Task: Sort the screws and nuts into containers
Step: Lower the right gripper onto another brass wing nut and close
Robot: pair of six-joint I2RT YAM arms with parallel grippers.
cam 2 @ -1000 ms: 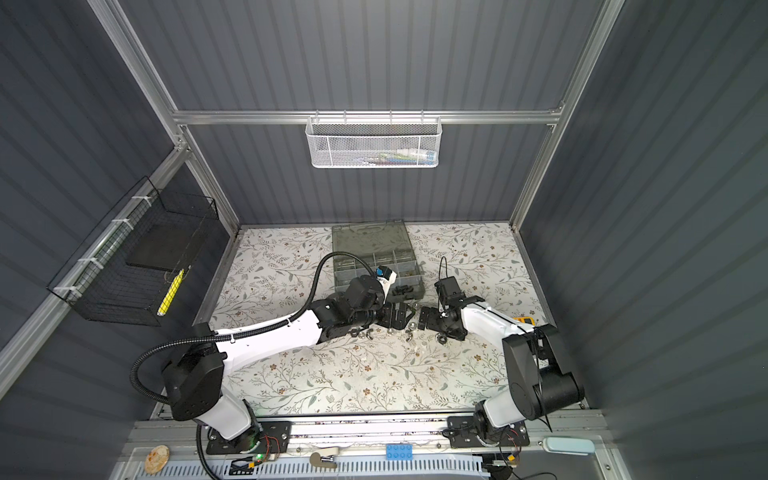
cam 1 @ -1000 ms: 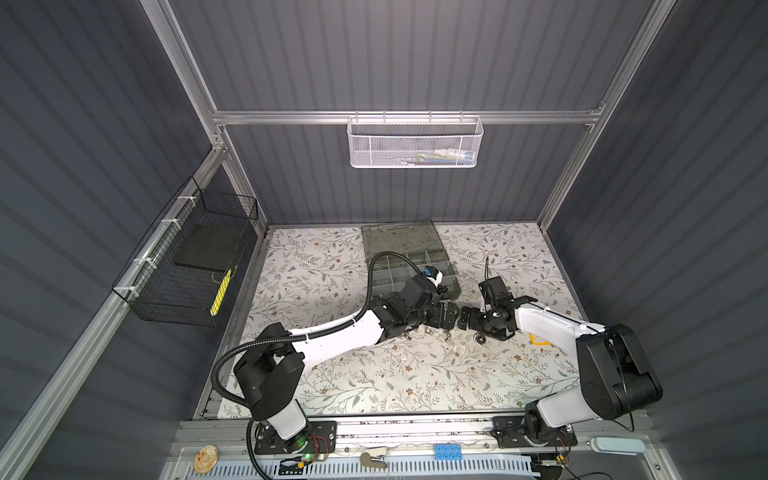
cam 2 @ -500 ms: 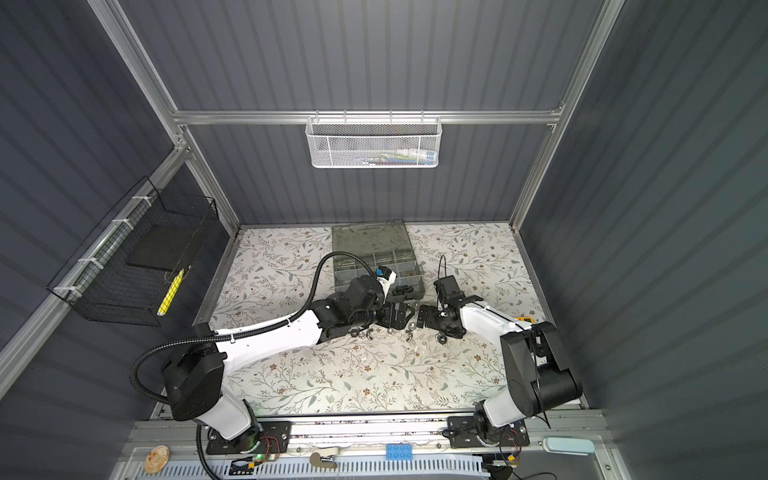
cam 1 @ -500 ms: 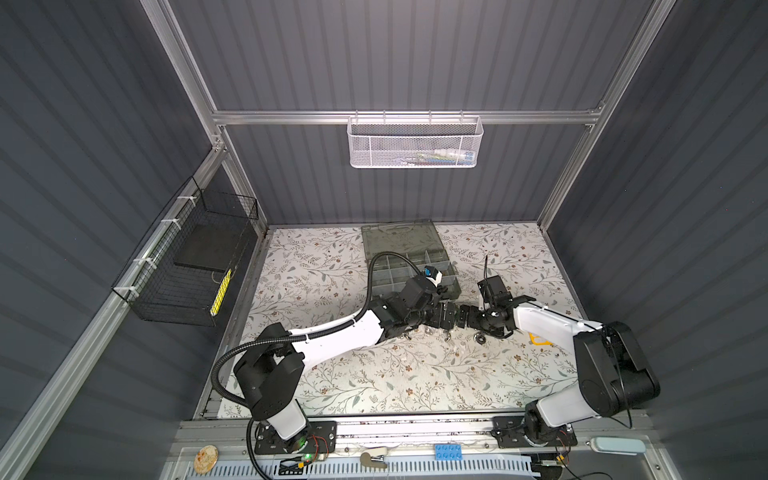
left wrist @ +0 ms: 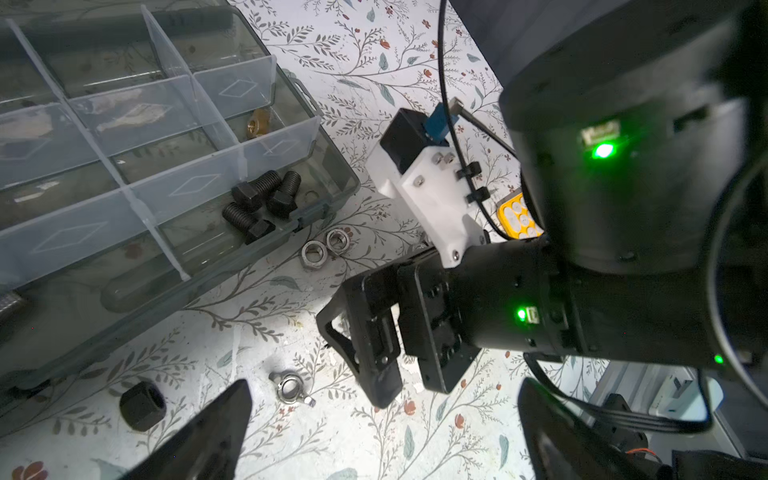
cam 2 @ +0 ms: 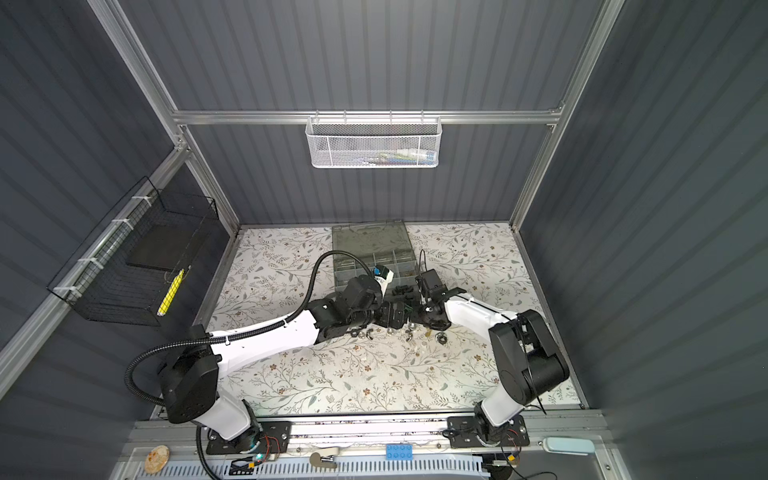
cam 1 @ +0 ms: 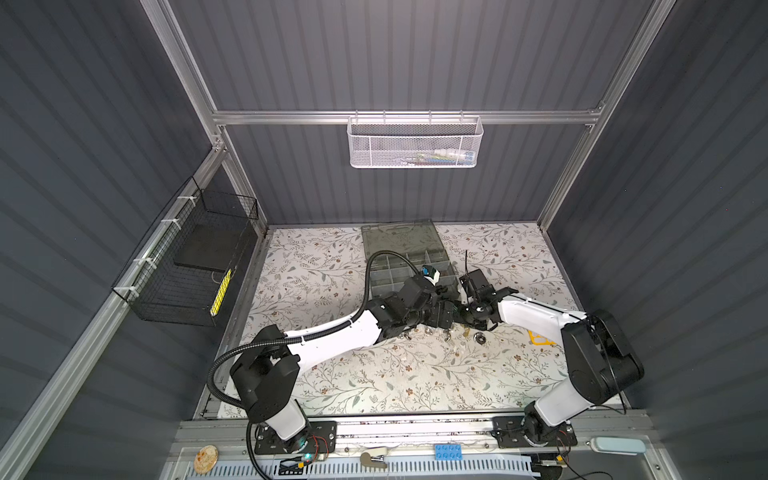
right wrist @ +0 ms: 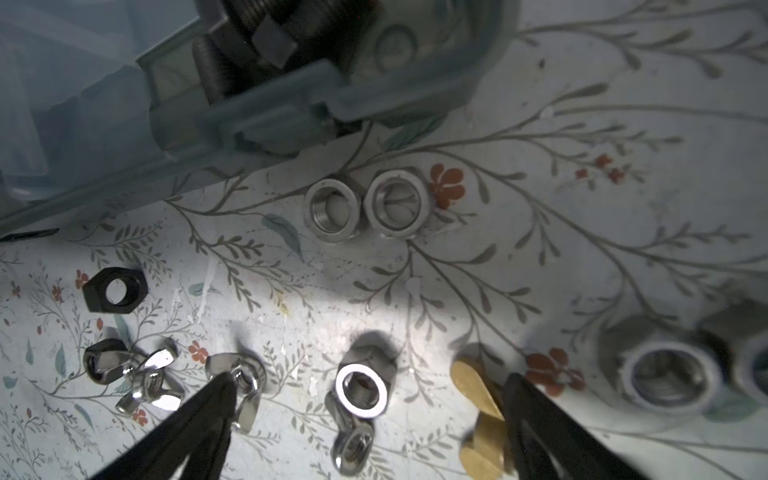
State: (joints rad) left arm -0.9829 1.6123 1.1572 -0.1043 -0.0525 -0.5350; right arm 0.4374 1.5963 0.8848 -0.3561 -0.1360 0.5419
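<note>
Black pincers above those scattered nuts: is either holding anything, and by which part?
Nothing is held. The black left pincer and black right pincer both stand open and empty over loose silver metal nuts.

The right arm has slid over a little.
The big black elbow (cam 1: 602, 365) of the right arm has moved a bit toward the middle of the table (cam 1: 415, 374) and toward the back wall. The right gripper (cam 1: 466, 316) went along with it. It now sits a little nearer to the grey-green case (cam 1: 399, 243) and a little closer to the left gripper (cam 1: 450, 314), above the loose nuts (right wrist: 360, 388). The move is small.
</note>
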